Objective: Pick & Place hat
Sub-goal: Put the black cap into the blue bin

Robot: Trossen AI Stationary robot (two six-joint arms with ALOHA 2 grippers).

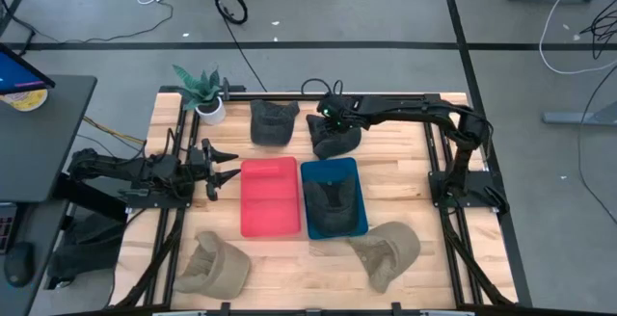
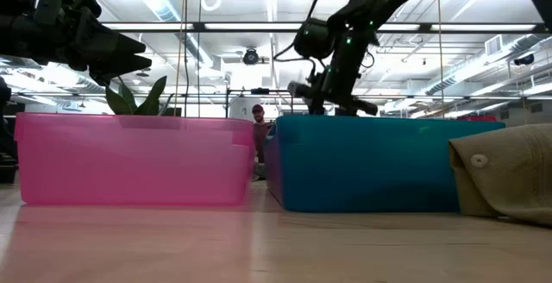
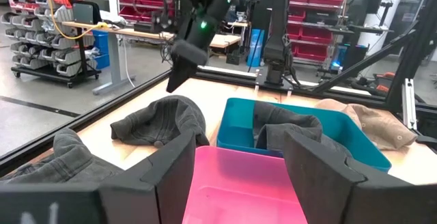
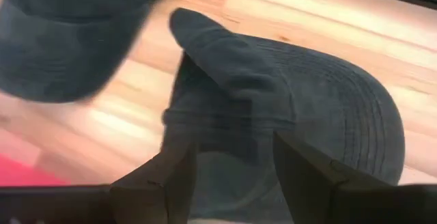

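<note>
- Right gripper (image 1: 333, 116) sits upper centre of the high view, directly above a dark grey cap (image 1: 335, 138) lying on the table just behind the blue bin (image 1: 361, 193).
- Right wrist view: its fingers (image 4: 300, 169) stand apart, a moderate gap between them, with the cap (image 4: 300, 108) filling the space beyond; cannot tell whether the tips touch the cloth.
- Second dark grey cap (image 1: 273, 121) lies left of the first, near the potted plant (image 1: 202, 92) at the table's upper left.
- Another dark cap (image 1: 331, 200) rests inside the blue bin, centre of the high view.
- Pink bin (image 1: 269, 197) sits just off the blue bin's left side.
- Two tan caps along the lower edge of the table: one lower left (image 1: 214, 264), one lower right (image 1: 388, 251).
- Left gripper (image 1: 224, 165) waits at the left of the table, just beside the pink bin, pincer spread wide and holding nothing.
- Low view: a person (image 2: 258, 121) shows far back between the two bins.
</note>
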